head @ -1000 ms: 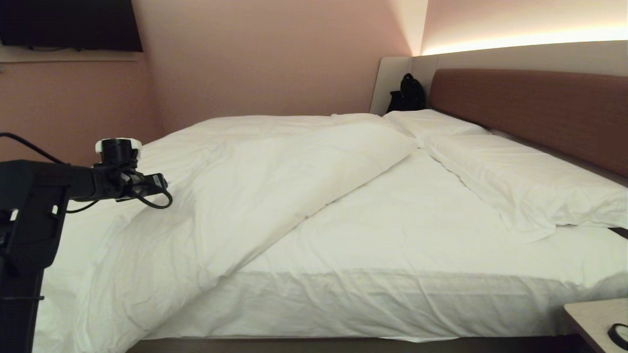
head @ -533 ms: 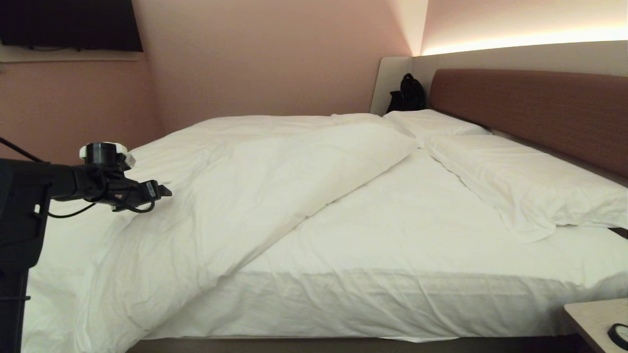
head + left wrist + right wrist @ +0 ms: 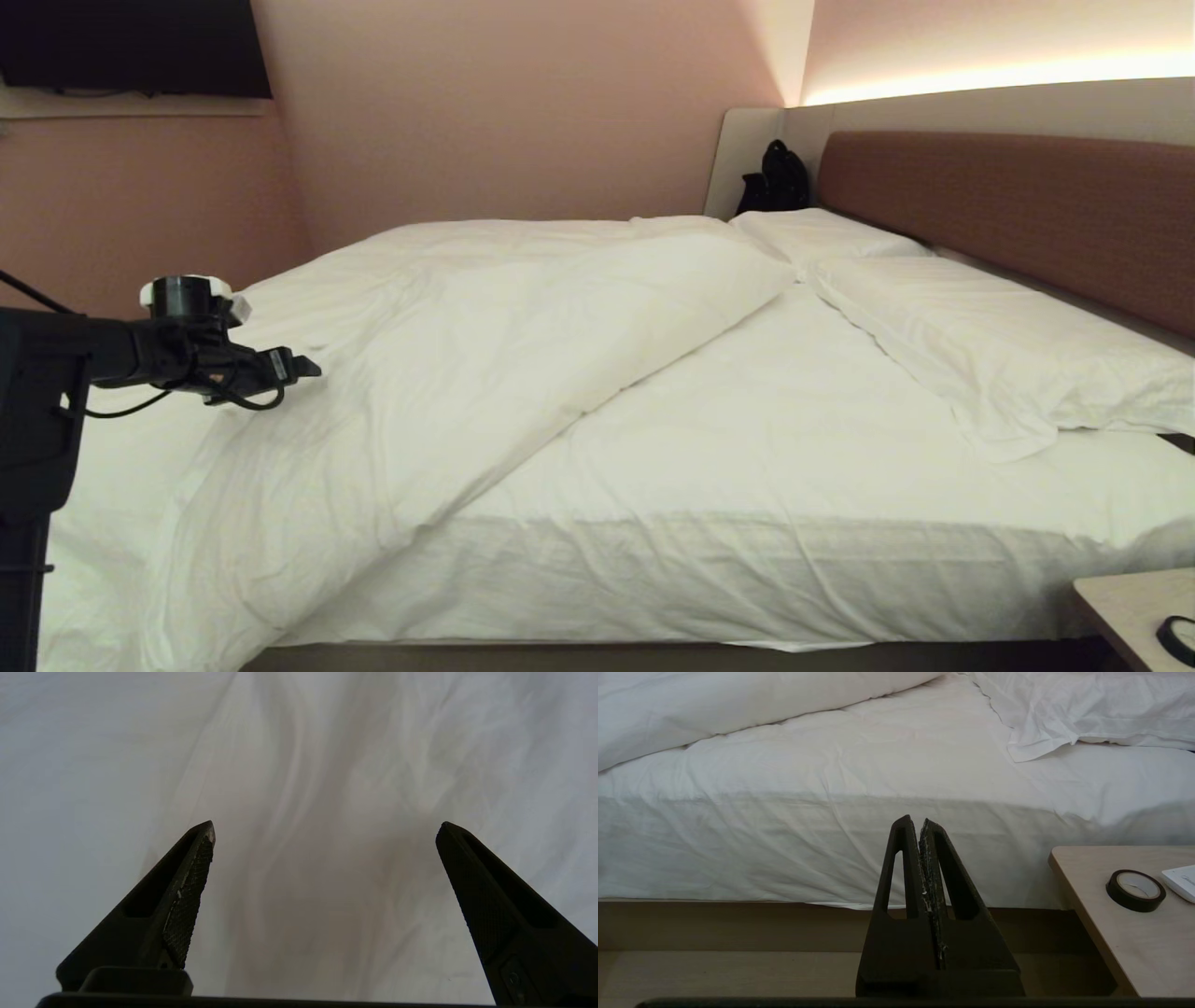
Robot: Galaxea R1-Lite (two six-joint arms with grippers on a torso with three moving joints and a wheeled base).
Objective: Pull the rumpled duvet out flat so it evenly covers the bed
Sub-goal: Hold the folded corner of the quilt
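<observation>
The left end effector (image 3: pixel 325 828) is hovering wide open and empty over the duvet (image 3: pixel 448 373), which is lying bunched diagonally across the bed (image 3: pixel 747 579). Two pillows (image 3: pixel 980 336) are sitting beyond it. The right end effector (image 3: pixel 920 823) is pressed closed, empty, beside the desk (image 3: pixel 1111 942) carrying a tape roll (image 3: pixel 1135 890).

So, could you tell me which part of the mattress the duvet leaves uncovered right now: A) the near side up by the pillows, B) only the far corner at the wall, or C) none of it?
A: the duvet lies bunched diagonally, baring the sheet beside the pillows.
</observation>
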